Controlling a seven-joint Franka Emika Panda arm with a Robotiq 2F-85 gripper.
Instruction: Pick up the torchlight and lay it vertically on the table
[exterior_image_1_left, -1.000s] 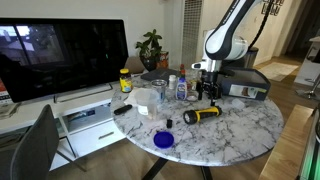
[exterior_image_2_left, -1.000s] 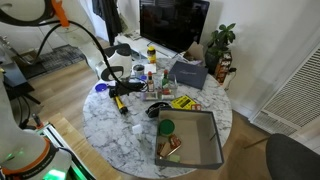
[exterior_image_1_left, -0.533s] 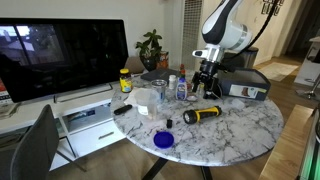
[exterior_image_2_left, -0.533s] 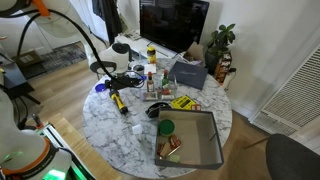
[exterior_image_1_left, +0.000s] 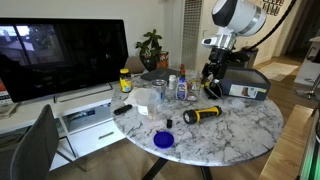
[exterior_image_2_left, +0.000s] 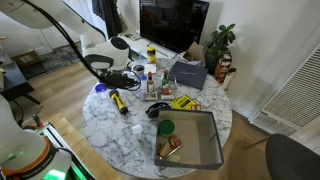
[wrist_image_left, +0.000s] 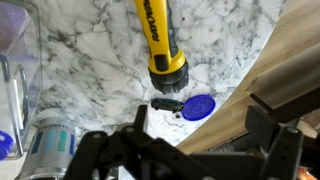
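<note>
Wrist view: torchlight (wrist_image_left: 158, 40) is lying flat on the table (wrist_image_left: 80, 50), head pointing toward the lid (wrist_image_left: 197, 107) (gripper (wrist_image_left: 201, 114) is hovering over the torchlight, jaws apart).

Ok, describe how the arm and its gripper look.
The arm is white, with rounded segments and dark bands at the joints. The gripper is matte black, with two blocky fingers on jointed links. No markings are readable.

Round marble table (exterior_image_1_left: 240, 128); torchlight (exterior_image_1_left: 203, 115) lying flat, blue lid (exterior_image_1_left: 164, 140) near edge, bottles (exterior_image_1_left: 178, 88), grey tray (exterior_image_2_left: 195, 135)
</note>
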